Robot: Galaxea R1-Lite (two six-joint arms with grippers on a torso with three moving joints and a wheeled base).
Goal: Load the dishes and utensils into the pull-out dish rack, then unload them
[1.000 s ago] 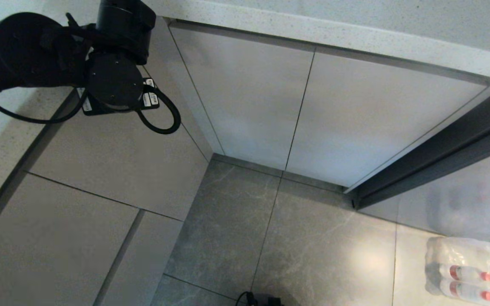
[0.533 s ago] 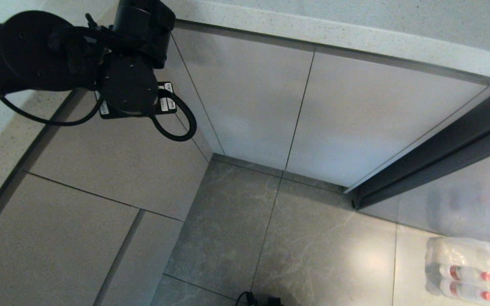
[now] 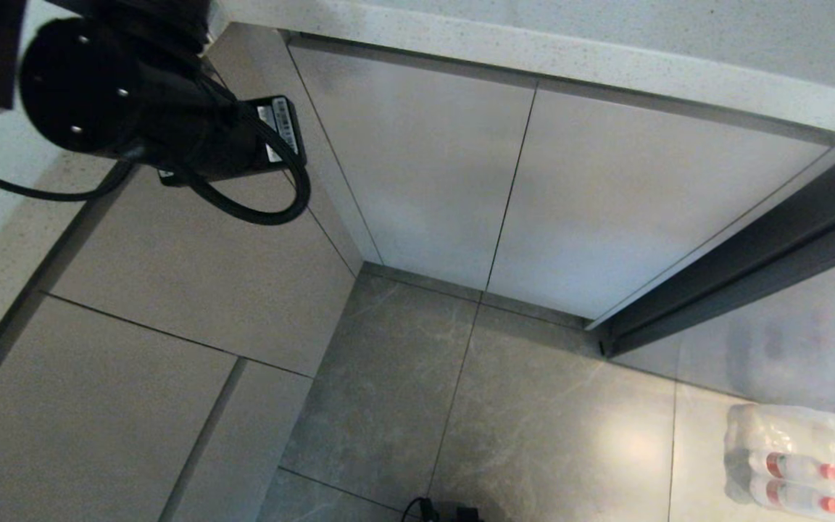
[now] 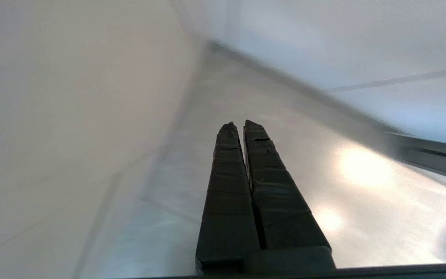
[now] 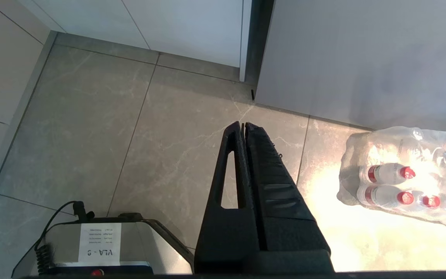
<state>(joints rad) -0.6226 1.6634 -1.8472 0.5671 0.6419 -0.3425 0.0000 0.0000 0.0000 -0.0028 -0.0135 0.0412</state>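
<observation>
The dishes, the utensils and the pull-out dish rack are out of view; only closed cabinet fronts show. My left arm (image 3: 135,109) hangs high at the head view's top left, in front of the beige drawer fronts (image 3: 171,290), and its fingers are hidden there behind the wrist. In the left wrist view the left gripper (image 4: 242,124) is shut with nothing between its fingers, pointing along the cabinet fronts towards the floor. My right gripper (image 5: 243,124) is parked, shut and empty, pointing down at the grey floor tiles (image 5: 149,135).
White cabinet doors (image 3: 425,167) meet the beige fronts in a corner under a speckled countertop (image 3: 533,51). A dark door frame (image 3: 751,268) runs at the right. A wrapped pack of water bottles (image 3: 802,464) lies on the floor. My base (image 5: 103,244) shows below.
The left arm has swung up and towards the top left corner of the head view, and its wrist has turned. The right arm and the scene are unchanged.
</observation>
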